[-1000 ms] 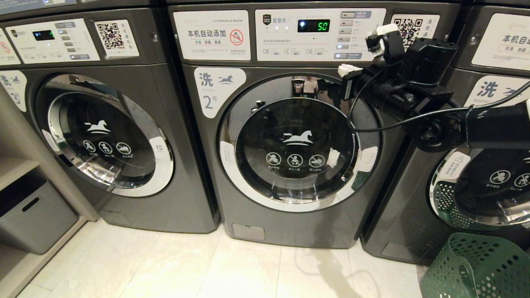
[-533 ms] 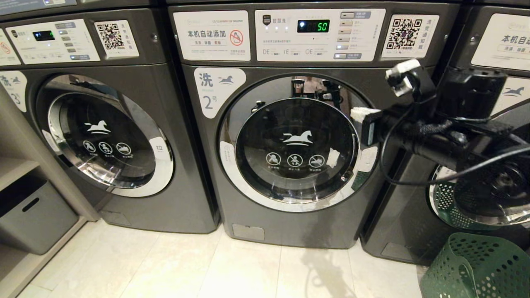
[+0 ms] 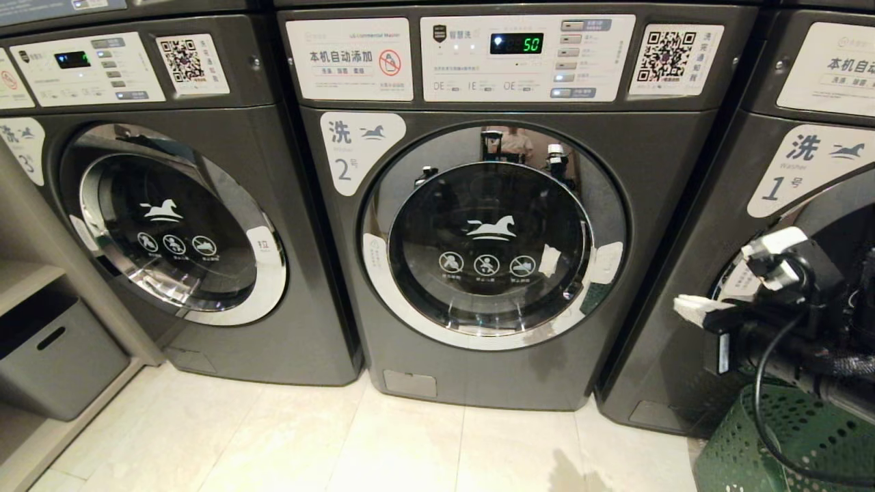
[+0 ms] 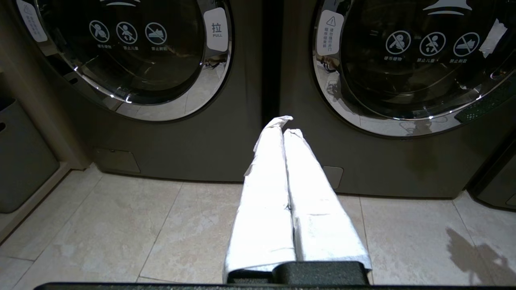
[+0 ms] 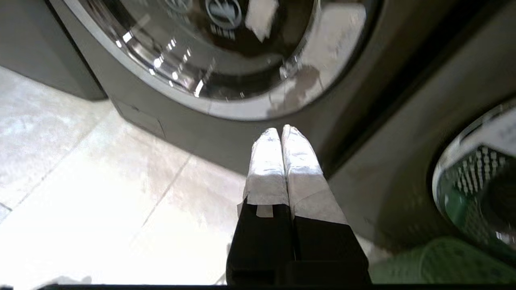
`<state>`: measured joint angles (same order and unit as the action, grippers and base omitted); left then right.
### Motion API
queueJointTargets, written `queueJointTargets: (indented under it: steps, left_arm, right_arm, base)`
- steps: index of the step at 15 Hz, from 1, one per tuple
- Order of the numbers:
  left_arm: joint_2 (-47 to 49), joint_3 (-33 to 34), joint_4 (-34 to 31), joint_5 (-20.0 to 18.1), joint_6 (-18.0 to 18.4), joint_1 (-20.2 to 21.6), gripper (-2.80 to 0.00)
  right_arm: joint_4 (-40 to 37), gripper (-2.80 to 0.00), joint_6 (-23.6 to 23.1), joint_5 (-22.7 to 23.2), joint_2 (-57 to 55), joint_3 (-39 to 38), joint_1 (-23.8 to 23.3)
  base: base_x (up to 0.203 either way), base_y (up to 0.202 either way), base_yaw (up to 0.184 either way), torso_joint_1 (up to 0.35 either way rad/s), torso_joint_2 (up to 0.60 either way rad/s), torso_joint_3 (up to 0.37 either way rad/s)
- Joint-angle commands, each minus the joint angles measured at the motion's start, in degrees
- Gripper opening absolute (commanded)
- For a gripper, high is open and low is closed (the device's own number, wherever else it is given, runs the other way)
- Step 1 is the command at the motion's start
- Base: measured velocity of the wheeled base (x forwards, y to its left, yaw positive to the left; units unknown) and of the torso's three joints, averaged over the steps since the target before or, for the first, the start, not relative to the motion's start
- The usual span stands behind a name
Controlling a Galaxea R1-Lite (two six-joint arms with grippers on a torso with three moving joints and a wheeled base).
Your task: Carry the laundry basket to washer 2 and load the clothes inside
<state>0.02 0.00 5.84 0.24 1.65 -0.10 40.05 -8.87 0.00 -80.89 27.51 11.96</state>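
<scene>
Three machines stand in a row on the floor (image 3: 287, 437). Washer 2 (image 3: 492, 205) is in the middle, with washer 3 (image 3: 171, 205) to its left and washer 1 (image 3: 806, 184) to its right. Left of washer 3, a bin (image 3: 55, 355) sits on a low shelf (image 3: 20, 437) (tucked under another shelf). The laundry basket (image 3: 806, 444) stands on the floor before washer 1, and the right gripper (image 3: 687, 307) hangs just above the basket, in front of washer 1's door.

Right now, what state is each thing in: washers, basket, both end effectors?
washer 2: door shut, display lit.
washer 3: door shut.
washer 1: door partly hidden.
laundry basket: upright on floor, contents hidden.
right end effector: shut, empty.
left end effector: shut, empty.
</scene>
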Motion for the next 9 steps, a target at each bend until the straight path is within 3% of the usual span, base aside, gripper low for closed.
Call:
queueJointTargets:
  steps: [1,5,9]
  left_arm:
    - [0.1,2.3,0.0,0.0,0.0,0.0,-2.8]
    - [0.0,2.3,0.0,0.0,0.0,0.0,-2.8]
    - [0.0,2.3,0.0,0.0,0.0,0.0,-2.8]
  right_arm:
    - [0.5,-2.8,-0.1,0.0,3.3,-6.0,-2.1]
    - [-0.5,-2.8,0.4,1.0,14.3,-16.0,-2.5]
    - [-4.2,-2.8,2.6,3.3,32.5,-25.4,-4.2]
  base:
    - [0.0,0.0,0.0,0.0,0.0,0.0]
    - [0.0,0.0,0.0,0.0,0.0,0.0]
    - [0.0,0.0,0.0,0.0,0.0,0.0]
